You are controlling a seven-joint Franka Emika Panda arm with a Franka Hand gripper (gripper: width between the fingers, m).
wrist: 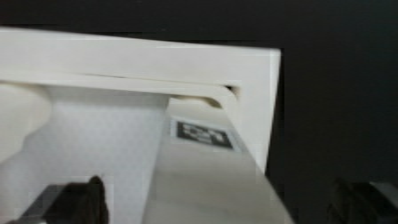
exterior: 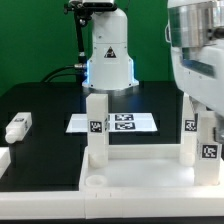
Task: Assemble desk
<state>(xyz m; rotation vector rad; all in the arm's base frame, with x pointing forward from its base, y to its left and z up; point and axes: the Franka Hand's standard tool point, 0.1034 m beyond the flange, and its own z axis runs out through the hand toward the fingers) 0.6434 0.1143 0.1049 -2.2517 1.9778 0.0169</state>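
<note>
Standing upright on the desk top in the lower half of the frame are three tagged legs: one left of centre, two at the right. A fourth leg lies on the black surface at left. The hand hangs over the rightmost leg; it is not gripping. The marker board lies behind.
</note>
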